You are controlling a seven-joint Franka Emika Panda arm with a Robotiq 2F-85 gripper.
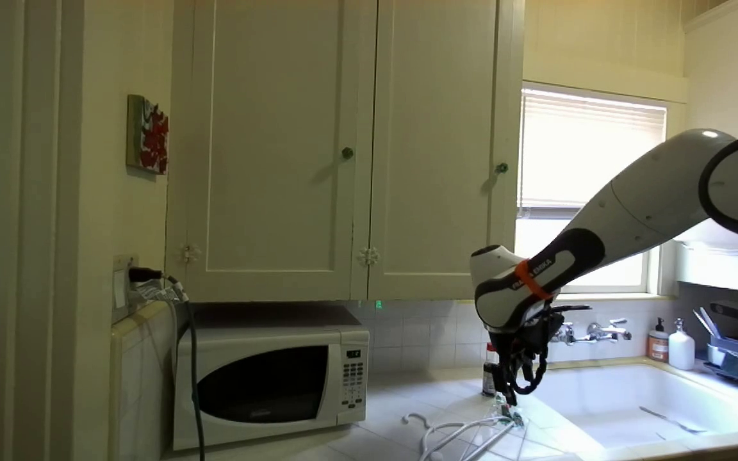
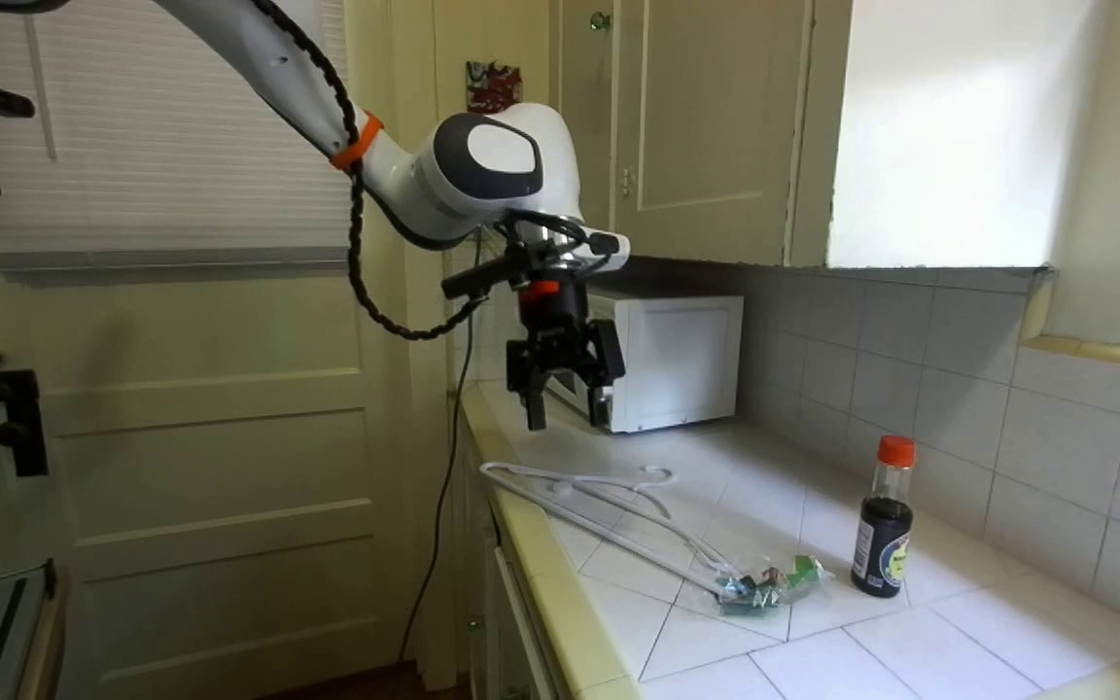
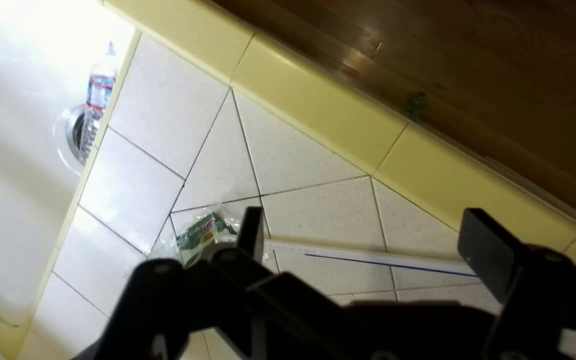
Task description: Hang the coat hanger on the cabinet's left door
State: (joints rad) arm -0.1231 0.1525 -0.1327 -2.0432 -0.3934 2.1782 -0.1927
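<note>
The pale coat hanger (image 1: pixel 488 441) lies flat on the tiled counter, in front of and to the right of the microwave. In an exterior view the hanger (image 2: pixel 609 534) has its hook toward the back wall. My gripper (image 2: pixel 568 416) points down above it, open and empty. In the wrist view the hanger's straight bar (image 3: pixel 348 253) shows between the spread fingers (image 3: pixel 365 240), below them and apart. The cabinet's left door (image 1: pixel 273 141) is shut, with a round knob (image 1: pixel 347 153) near its right edge. In an exterior view this door (image 2: pixel 584 117) shows only as a narrow strip.
A clear bag with green wrapping (image 2: pixel 759 588) touches the hanger's end. A dark red-capped bottle (image 2: pixel 881 535) stands near the wall. The microwave (image 1: pixel 266 384) sits under the cabinet. The matching right door (image 1: pixel 436 141) is shut. The sink (image 3: pixel 13 165) adjoins the counter.
</note>
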